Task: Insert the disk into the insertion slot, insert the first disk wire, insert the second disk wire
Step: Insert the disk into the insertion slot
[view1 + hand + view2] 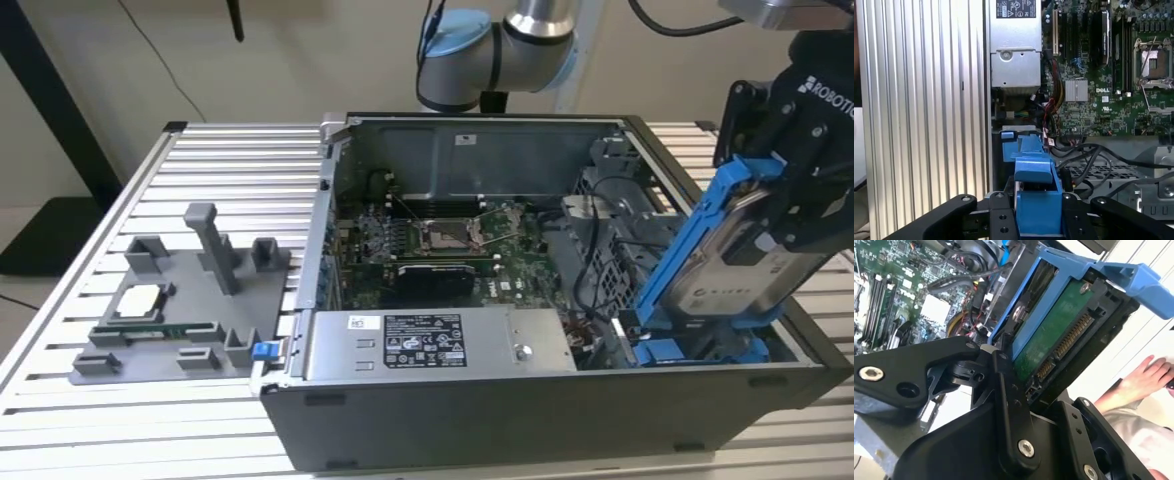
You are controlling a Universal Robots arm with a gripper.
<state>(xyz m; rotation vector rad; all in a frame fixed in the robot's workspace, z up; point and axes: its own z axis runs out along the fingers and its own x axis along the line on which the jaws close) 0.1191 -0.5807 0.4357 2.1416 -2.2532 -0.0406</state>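
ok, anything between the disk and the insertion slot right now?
Nothing visible. The gripper holds the disk tilted, its lower end at the blue fittings of the insertion slot. Black cables loop on the exterior view's left of the disk, beside the slot, not across it.

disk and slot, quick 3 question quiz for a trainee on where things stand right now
1. True or false: the disk lies flat, fully seated in the insertion slot.
2. Pick one: the gripper is A open; B shut on the disk; C shut on nothing.
3. Fill in: the disk's carrier frame is coloured ____.

Key: 1 false, it stands tilted with its lower end at the slot; 2 B; 3 blue.
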